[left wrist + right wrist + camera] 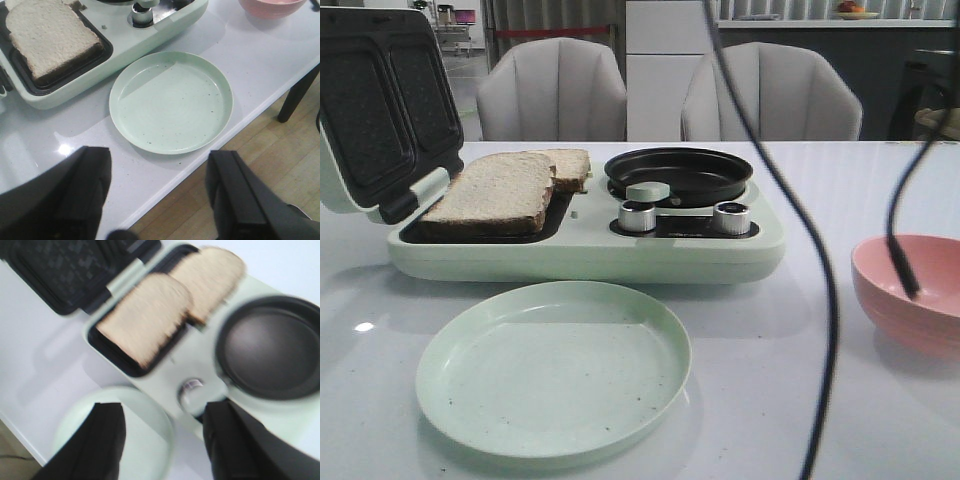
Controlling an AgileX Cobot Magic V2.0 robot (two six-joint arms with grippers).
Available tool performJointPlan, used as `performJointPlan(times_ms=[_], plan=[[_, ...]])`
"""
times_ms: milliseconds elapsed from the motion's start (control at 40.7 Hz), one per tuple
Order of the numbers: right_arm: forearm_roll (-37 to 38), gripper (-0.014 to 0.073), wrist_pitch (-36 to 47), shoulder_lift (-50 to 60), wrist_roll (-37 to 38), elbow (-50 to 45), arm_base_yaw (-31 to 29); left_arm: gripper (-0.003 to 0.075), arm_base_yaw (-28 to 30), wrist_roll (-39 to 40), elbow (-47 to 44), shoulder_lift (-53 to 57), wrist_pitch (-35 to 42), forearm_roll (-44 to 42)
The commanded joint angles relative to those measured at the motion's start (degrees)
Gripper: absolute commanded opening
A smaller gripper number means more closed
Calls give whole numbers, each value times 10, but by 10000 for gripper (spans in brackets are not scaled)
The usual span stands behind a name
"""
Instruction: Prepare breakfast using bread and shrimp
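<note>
Bread on grill tray; both grippers apart and empty.

The two bread slices (505, 190) overlap on the breakfast maker (590, 250) near the tabletop's far left edge. Left gripper (160, 195) and right gripper (162, 440) hold nothing. No shrimp visible. Risk: gripping the overlapped slices may drag both, or tear the soft crumb.

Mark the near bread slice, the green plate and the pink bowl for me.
near bread slice (495, 190): front view, middle of its top face.
green plate (552, 370): front view, bare centre.
pink bowl (885, 262): front view, inner wall left of the cable.
</note>
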State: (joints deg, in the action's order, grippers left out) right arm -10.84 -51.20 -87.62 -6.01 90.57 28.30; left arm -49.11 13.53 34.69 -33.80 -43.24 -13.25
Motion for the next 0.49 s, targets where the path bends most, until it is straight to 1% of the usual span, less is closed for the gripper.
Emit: performJointPlan(times_ms=[0, 270, 467], plan=[[51, 458, 10, 90, 27, -46, -1, 456, -4, 6, 15, -1, 38, -8], [51, 458, 26, 269, 37, -260, -1, 456, -4, 6, 15, -1, 38, -8], [51, 458, 38, 383, 47, -371, -1, 456, -4, 6, 15, -1, 38, -8]])
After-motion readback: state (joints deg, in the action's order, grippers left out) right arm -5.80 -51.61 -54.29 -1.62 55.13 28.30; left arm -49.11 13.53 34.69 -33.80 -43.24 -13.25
